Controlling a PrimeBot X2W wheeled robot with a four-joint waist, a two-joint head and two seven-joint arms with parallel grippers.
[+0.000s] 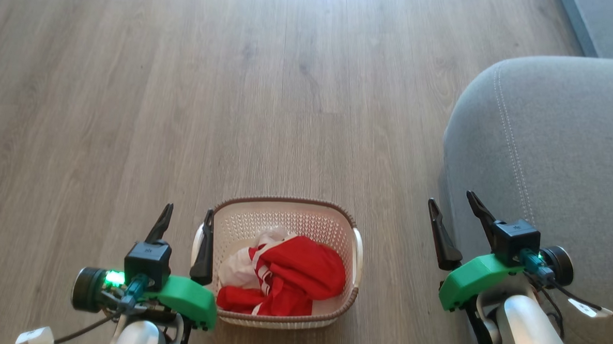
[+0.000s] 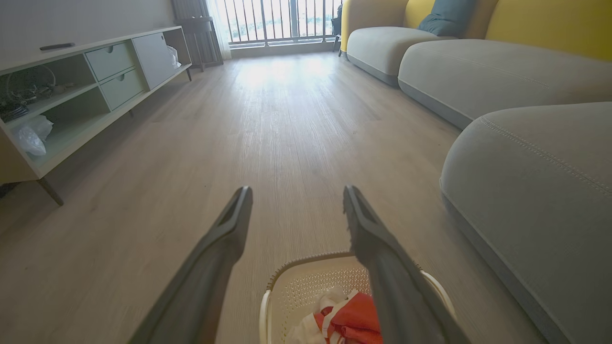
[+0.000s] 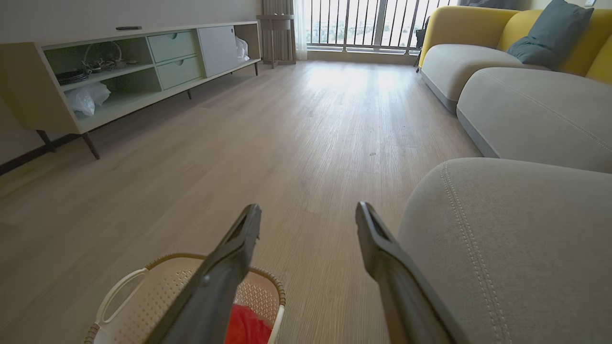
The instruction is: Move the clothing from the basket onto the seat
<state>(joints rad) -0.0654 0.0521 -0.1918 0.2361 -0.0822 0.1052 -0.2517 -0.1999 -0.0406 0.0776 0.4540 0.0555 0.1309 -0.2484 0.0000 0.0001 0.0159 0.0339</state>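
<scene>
1. Left gripper (image 1: 189, 211), head view: its two dark fingers stand apart with nothing between them, just beside the left wall of the basket (image 1: 283, 220). One finger crosses in front of the basket's left handle. The right gripper (image 1: 451, 198) hangs well to the right of the basket, likewise spread and empty, at the edge of the grey seat (image 1: 556, 141). The clothing (image 1: 302, 270) lies bunched inside the basket: red fabric with white stripe trim, and a white cloth piece (image 1: 234, 269) at its left side.
2. Left wrist view: the left gripper (image 2: 296, 191) points out over the wooden floor beyond the basket (image 2: 311, 282). The basket sits low between its fingers, with red and white clothing (image 2: 354, 317) showing inside. The seat (image 2: 540, 191) rises to the right of the basket, apart from it.
3. Right wrist view: the right gripper (image 3: 308, 208) is open above bare floor. The basket (image 3: 143, 296) lies to its lower left with a patch of red inside, and the seat (image 3: 502, 239) is close on the other side.
4. Handling, as a judgement: the clothing looks light, soft and limp, so it should drape and may drag on the basket's rim. The raised red fold near the basket's middle seems the best place to pinch, deep enough to catch several layers.
</scene>
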